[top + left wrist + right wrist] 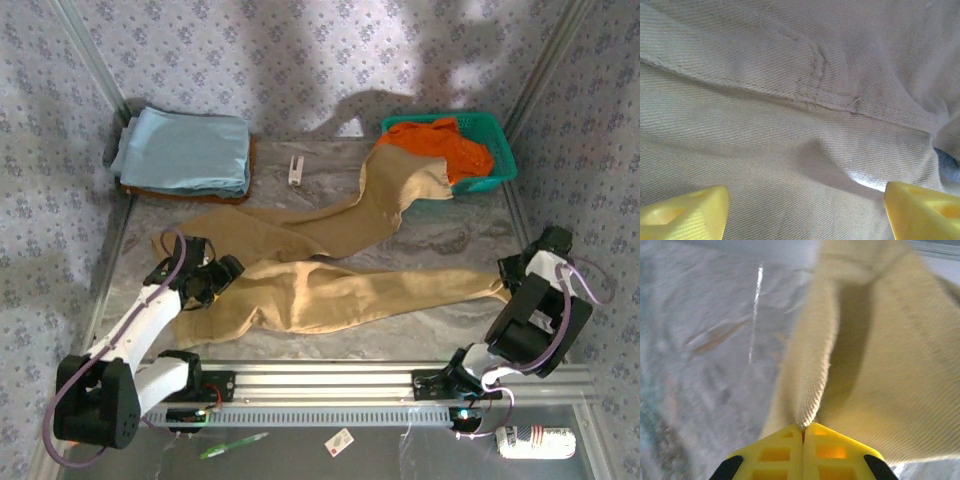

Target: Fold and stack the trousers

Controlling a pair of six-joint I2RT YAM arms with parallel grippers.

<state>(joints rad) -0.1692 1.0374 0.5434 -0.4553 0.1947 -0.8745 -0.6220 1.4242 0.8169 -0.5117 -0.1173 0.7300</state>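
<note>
Trousers [330, 290] sprawl across the bench [450, 240] from 9 to 3 o'clock. The upper leg runs to the basket [505, 160] at 1 o'clock and lies over its rim beside an orange garment [445, 140].

Right gripper [803, 429], 3 o'clock: jaws clamped on the lower leg's hem, a thin edge bite.

Left gripper [805, 207], 9 o'clock: jaws apart over a seam, nothing held.

Risks:
- The hem may slip from that pinch under pull.
- Dragging could snag the upper leg on the basket or haul the orange garment out.
- The left gripper may close on one layer only.

Top camera looks down from behind; both wrist cameras sit close on the trousers [330, 295].
</note>
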